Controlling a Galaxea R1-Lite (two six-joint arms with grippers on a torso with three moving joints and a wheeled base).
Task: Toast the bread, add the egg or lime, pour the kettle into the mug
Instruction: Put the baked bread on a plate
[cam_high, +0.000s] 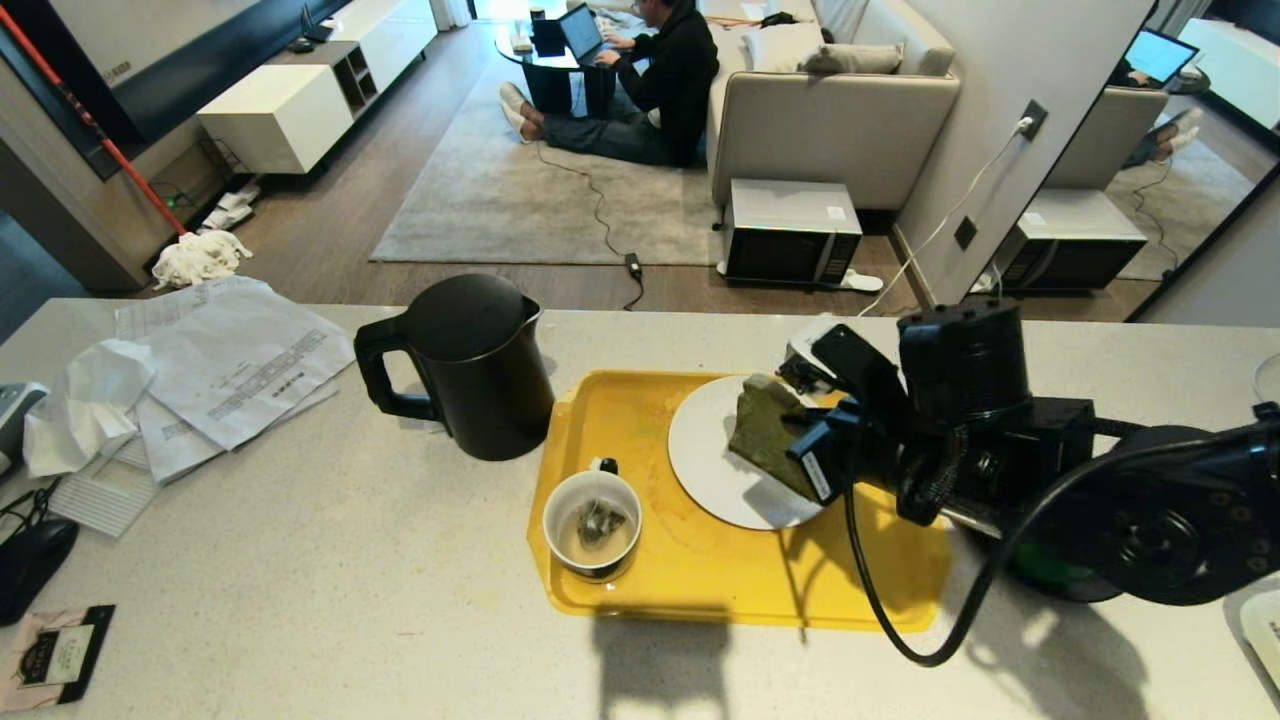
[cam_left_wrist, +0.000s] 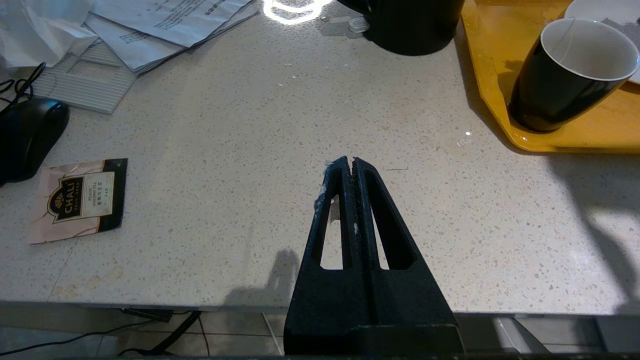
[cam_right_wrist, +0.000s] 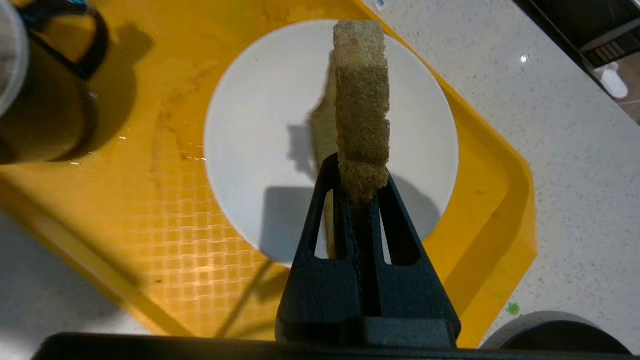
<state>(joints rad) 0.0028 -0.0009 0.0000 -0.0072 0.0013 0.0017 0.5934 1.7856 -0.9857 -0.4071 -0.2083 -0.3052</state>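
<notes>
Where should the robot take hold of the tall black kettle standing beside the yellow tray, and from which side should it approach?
Best at the big loop handle of the tall matte black kettle, near its upper part. The handle points toward the robot's left, away from the yellow plastic tray, so an approach from the left looks open. The shut, empty left gripper seems the likelier choice, since the right gripper is shut on the bread slice.

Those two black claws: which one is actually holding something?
The right gripper, over the white plate, pinches the bread on edge. The left gripper is shut on nothing, above bare counter.
</notes>
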